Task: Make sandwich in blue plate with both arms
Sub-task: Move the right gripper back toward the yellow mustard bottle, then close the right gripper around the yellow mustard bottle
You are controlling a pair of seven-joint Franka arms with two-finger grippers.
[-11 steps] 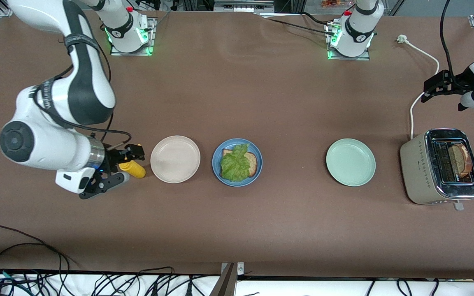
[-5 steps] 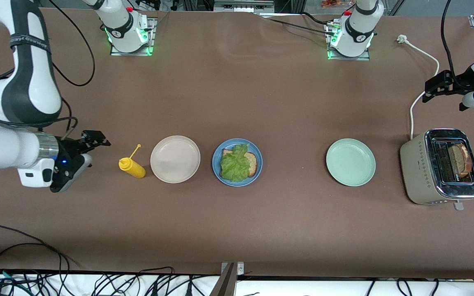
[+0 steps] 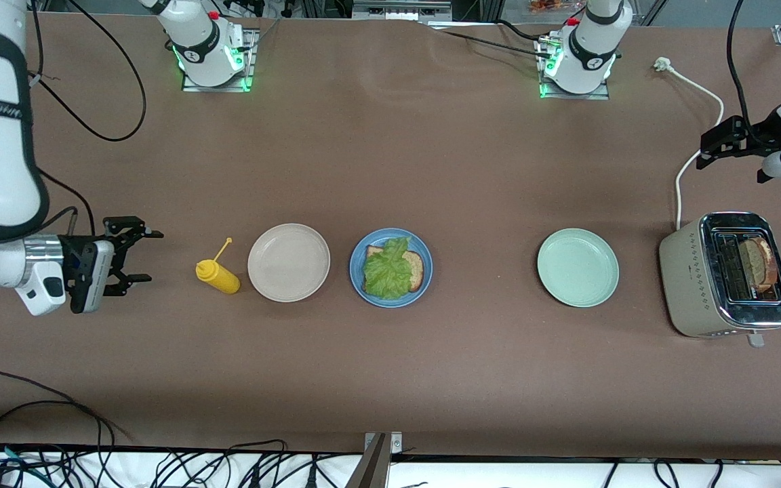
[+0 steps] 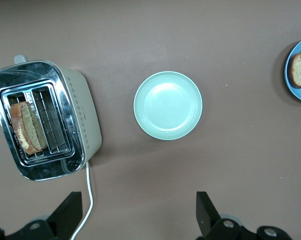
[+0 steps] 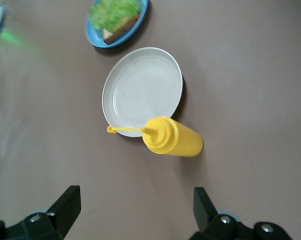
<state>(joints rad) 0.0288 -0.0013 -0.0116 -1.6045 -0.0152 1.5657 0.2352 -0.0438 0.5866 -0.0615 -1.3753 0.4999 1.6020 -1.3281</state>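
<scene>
At the centre of the front view, the blue plate sits on the brown tabletop, holding one slice of toast with a green lettuce leaf laid over it. A beige-white plate sits beside it, toward the right arm's end, and next to that stands a yellow squeeze bottle. At middle left of the frame, the right claw hovers with its fingers spread wide, holding nothing. At centre right lies a mint-green plate, then a toaster with a bread slice in its slot. In the upper right, the left claw hangs above the tabletop, fingers apart and empty.
</scene>
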